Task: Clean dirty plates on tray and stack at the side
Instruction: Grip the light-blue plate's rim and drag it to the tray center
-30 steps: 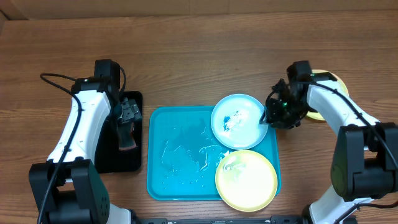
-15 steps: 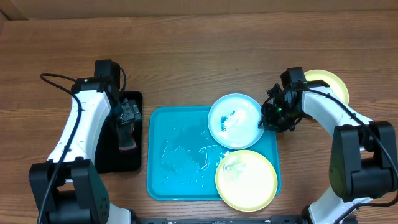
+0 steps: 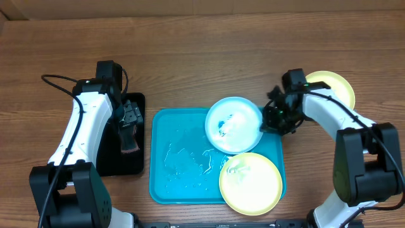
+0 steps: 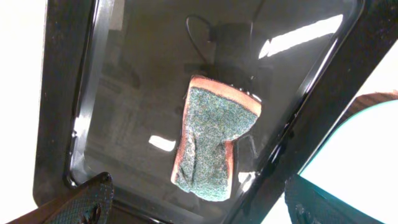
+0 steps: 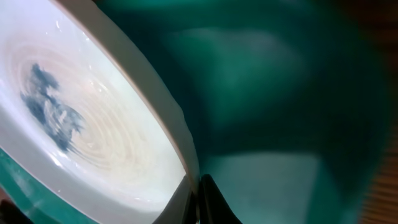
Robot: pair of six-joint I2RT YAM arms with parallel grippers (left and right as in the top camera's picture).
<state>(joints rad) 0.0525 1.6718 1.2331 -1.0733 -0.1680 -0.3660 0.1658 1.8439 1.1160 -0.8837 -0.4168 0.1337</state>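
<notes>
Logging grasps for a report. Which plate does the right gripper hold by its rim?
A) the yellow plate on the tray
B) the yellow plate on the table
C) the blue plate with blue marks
C: the right gripper pinches the rim of the blue plate, as the overhead and right wrist views both show.

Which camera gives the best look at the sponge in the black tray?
Left wrist: the sponge sits mid-frame, green scouring face up, unobstructed. Overhead shows it only as a small brownish strip by the left gripper. Right wrist misses it entirely.
</notes>
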